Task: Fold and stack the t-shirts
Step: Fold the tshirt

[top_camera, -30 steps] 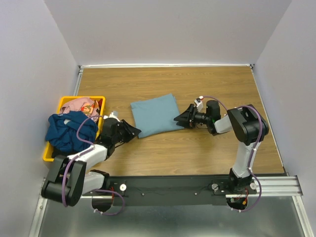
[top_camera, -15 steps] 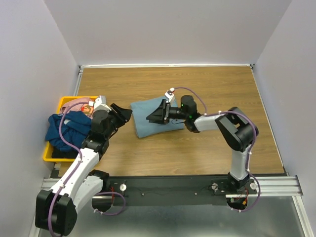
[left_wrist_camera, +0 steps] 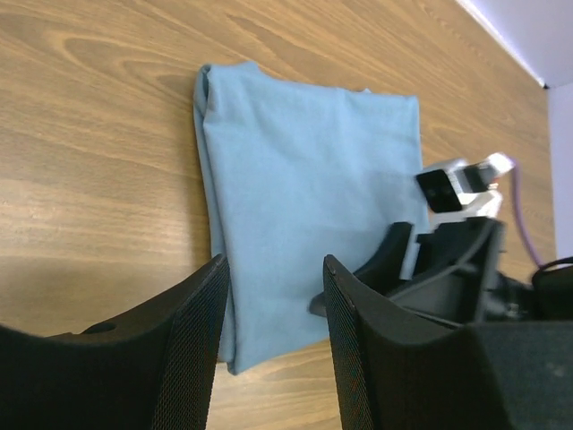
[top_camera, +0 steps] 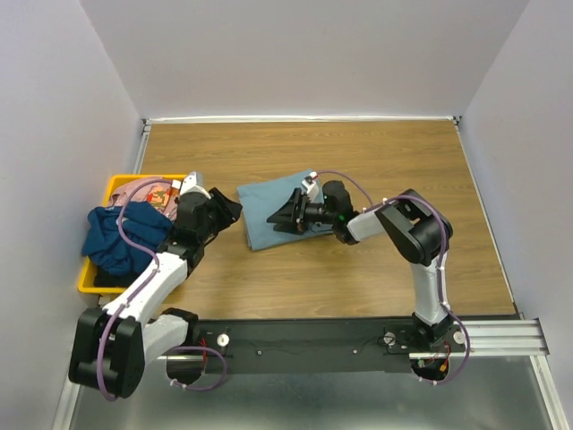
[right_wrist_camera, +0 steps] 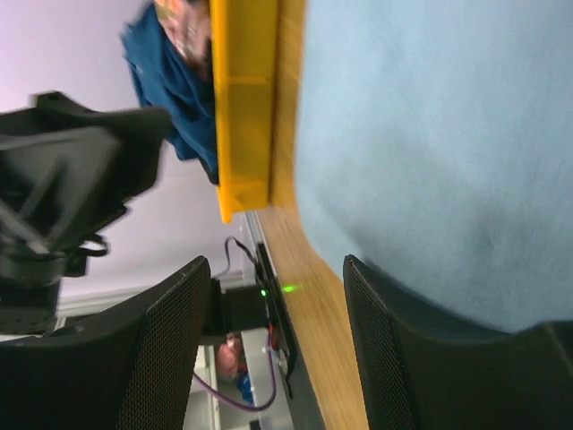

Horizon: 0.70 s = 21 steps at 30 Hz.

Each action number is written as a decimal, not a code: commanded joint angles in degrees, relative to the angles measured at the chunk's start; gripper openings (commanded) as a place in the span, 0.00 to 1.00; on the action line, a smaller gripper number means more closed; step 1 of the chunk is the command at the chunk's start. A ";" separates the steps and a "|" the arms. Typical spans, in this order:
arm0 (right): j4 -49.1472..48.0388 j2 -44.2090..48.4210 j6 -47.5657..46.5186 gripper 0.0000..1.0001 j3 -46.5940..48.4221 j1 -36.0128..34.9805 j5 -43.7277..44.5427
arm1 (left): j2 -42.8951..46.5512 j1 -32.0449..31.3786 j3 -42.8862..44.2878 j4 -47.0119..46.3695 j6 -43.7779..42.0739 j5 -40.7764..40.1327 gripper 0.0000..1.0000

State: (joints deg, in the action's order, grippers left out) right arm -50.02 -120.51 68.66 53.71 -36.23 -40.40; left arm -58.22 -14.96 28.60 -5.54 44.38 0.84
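A folded light blue-grey t-shirt (top_camera: pixel 261 208) lies flat on the table; it also shows in the left wrist view (left_wrist_camera: pixel 304 197) and the right wrist view (right_wrist_camera: pixel 439 125). My right gripper (top_camera: pixel 281 216) is open and empty, low over the shirt's near right part. My left gripper (top_camera: pixel 231 211) is open and empty, just left of the shirt's left edge. A dark navy t-shirt (top_camera: pixel 124 238) hangs crumpled over the yellow bin (top_camera: pixel 115 184). A pink patterned t-shirt (top_camera: pixel 149 191) lies in the bin behind it.
The yellow bin stands at the table's left edge and shows in the right wrist view (right_wrist_camera: pixel 242 107). White walls close the table at back and sides. Bare wood lies behind and right of the folded shirt.
My right gripper has moved left from beside the shirt's right edge to over the shirt. My left gripper has risen and moved back, now beside the shirt's left edge.
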 commanded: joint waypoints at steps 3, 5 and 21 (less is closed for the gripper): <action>6.41 4.76 -5.29 0.68 7.62 7.56 2.78 | -10.41 0.72 6.72 -10.27 -1.49 4.34 0.49; 8.18 3.09 -5.65 0.68 11.31 9.50 3.05 | -16.91 1.25 8.92 -12.99 -1.66 6.36 0.45; 12.31 -15.01 -6.52 0.67 26.01 17.33 5.42 | -46.01 4.76 23.69 -18.63 0.97 11.02 0.32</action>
State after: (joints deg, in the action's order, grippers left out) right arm -40.12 -132.05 63.35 78.81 -19.90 -37.52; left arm -101.10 -11.53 50.85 -22.09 44.31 9.96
